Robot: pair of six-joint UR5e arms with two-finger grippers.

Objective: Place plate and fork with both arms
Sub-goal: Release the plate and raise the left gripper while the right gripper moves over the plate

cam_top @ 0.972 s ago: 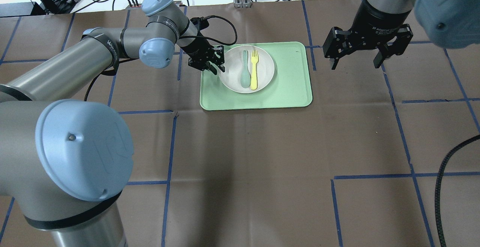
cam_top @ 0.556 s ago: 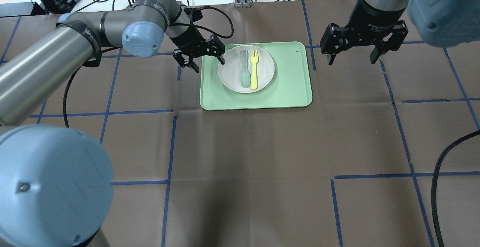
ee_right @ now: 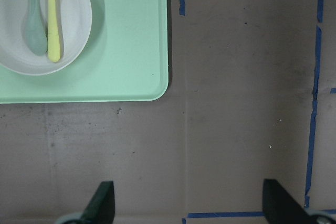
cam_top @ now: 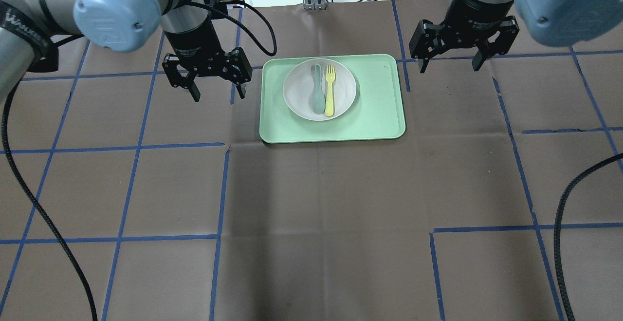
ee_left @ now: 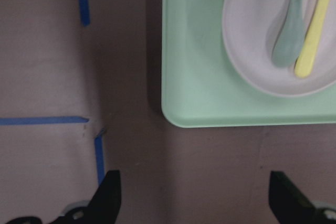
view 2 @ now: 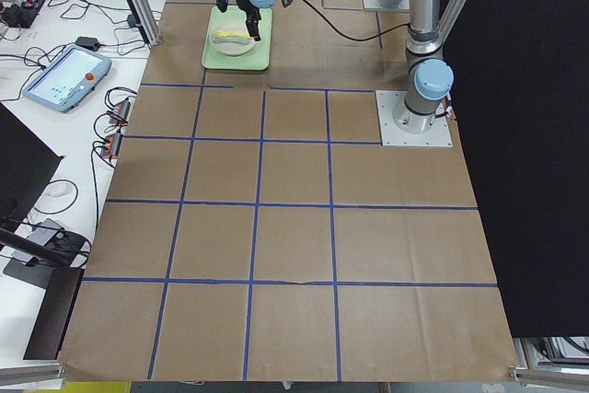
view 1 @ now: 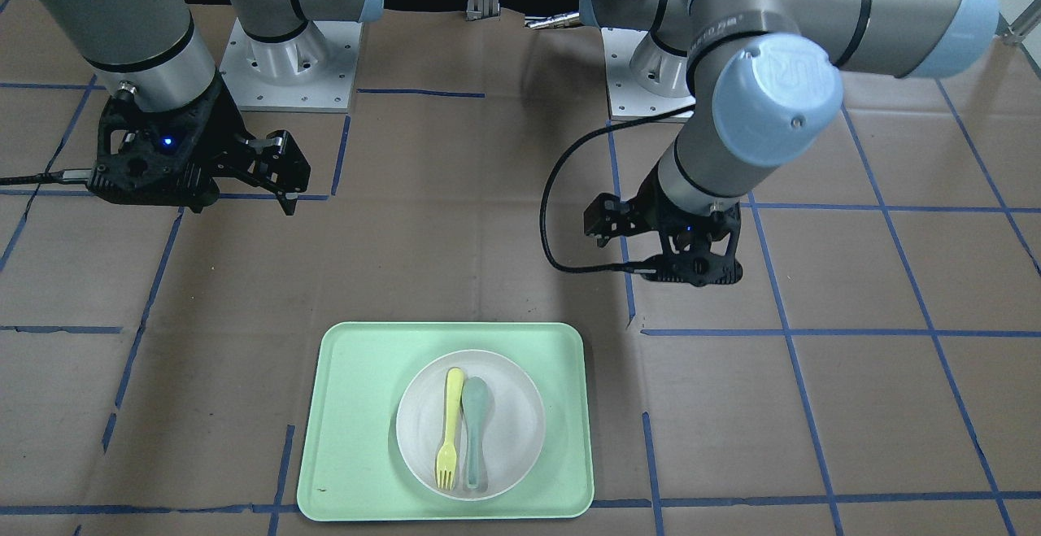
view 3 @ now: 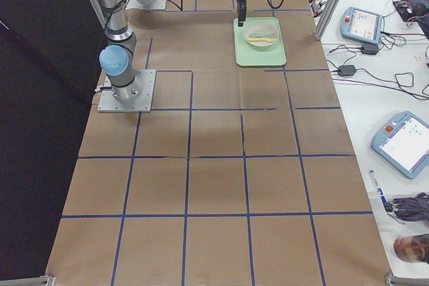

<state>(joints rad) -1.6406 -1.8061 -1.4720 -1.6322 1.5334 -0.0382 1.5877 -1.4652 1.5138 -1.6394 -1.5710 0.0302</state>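
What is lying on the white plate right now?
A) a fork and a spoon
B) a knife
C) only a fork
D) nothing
A: a yellow fork and a grey-green spoon lie side by side on the plate.

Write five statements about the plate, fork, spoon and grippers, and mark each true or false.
1. The fork lies on the plate. True.
2. The plate sits on the bare table. False: it sits on the tray.
3. The left gripper is shut on the fork. False: it is open and empty, beside the tray.
4. The spoon lies beside the fork. True.
5. The right gripper is open. True.
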